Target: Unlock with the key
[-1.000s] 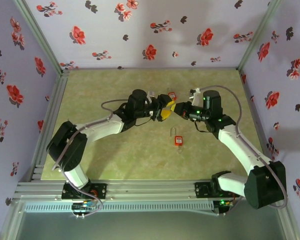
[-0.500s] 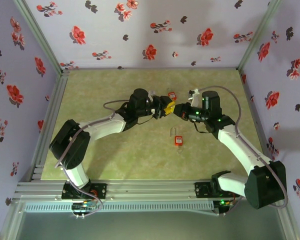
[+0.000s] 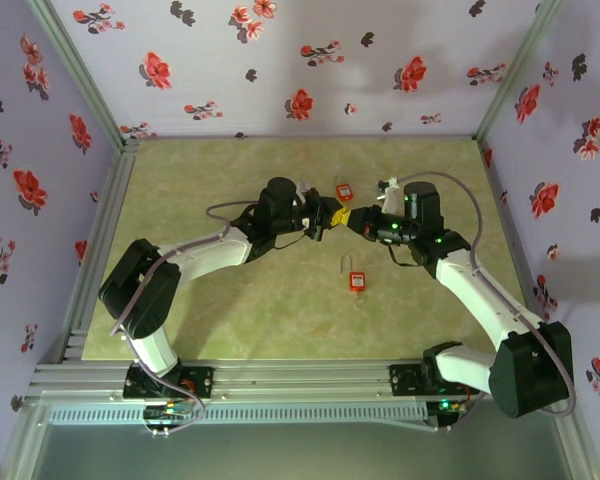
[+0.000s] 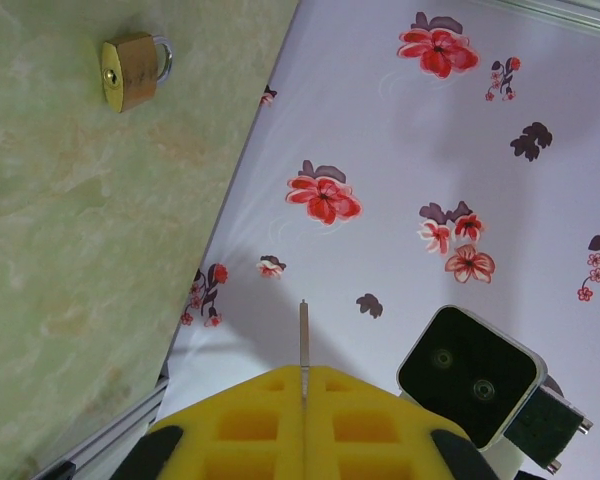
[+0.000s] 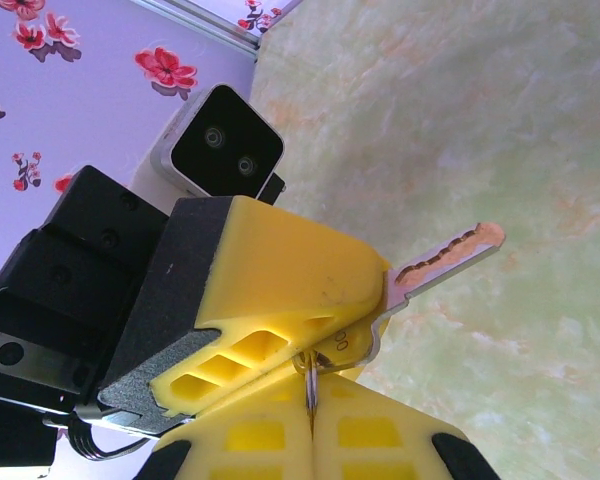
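Note:
The silver key (image 5: 445, 258) hangs in the air between my two grippers above the middle of the table. My left gripper (image 4: 303, 372) is shut on the key's head, and the blade (image 4: 303, 335) sticks out edge-on past its yellow fingers (image 5: 280, 290). From the other side my right gripper (image 5: 310, 400) is shut on the key ring (image 5: 308, 372). In the top view the left gripper (image 3: 332, 214) and the right gripper (image 3: 356, 222) meet tip to tip. A brass padlock (image 4: 130, 70) lies on the table.
A red padlock (image 3: 345, 191) lies just behind the grippers and another red padlock (image 3: 357, 280) in front of them. Flowered walls (image 3: 280, 70) enclose the green tabletop (image 3: 200, 310) at the back and on both sides.
My left gripper, already at the key, has shut on its head. The right gripper has stayed shut on the key ring, barely moving.

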Tool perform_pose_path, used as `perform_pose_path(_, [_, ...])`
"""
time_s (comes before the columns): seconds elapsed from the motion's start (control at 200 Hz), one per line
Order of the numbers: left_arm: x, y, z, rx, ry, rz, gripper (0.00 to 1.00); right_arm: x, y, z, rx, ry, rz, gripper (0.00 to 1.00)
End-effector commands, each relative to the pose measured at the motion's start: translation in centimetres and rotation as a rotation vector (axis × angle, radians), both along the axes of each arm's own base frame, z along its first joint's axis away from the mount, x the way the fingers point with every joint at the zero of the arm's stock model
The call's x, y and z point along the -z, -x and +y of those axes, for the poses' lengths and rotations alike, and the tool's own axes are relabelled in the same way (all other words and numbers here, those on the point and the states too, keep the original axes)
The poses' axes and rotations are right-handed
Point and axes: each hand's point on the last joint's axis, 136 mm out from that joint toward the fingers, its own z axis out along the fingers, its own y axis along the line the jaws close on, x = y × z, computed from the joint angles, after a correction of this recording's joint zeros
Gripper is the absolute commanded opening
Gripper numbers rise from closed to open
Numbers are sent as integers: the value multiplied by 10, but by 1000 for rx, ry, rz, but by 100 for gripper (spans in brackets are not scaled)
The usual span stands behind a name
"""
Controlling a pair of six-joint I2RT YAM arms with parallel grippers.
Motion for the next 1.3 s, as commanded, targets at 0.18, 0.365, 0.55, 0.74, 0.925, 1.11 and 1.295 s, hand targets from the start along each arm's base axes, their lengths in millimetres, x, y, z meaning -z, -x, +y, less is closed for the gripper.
perform_pose_path(0.18, [-31, 4, 0, 60, 21, -161, 0, -10, -5, -1, 30, -18, 24, 48])
perform_pose_path(0.365, [-50, 3, 12, 98, -10, -370, 0, -41, -14, -25, 115, -143, 47, 56])
perform_pose_path(0.55, [-65, 6, 13, 119, 7, -518, 0, -82, -31, -36, 159, -293, 13, 57])
perform_pose_path(0.74, [-83, 7, 6, 135, 52, -578, 0, -93, -41, -33, 163, -369, -7, 54])
perform_pose_path(0.925, [-91, 9, 6, 128, 66, -607, 0, -83, -40, -31, 164, -367, 11, 48])
perform_pose_path(1.11, [-99, 9, 3, 127, 85, -632, 0, -73, -37, -26, 156, -366, 32, 44])
perform_pose_path(1.295, [-104, 10, -1, 130, 102, -649, 0, -68, -35, -16, 138, -354, 44, 42])
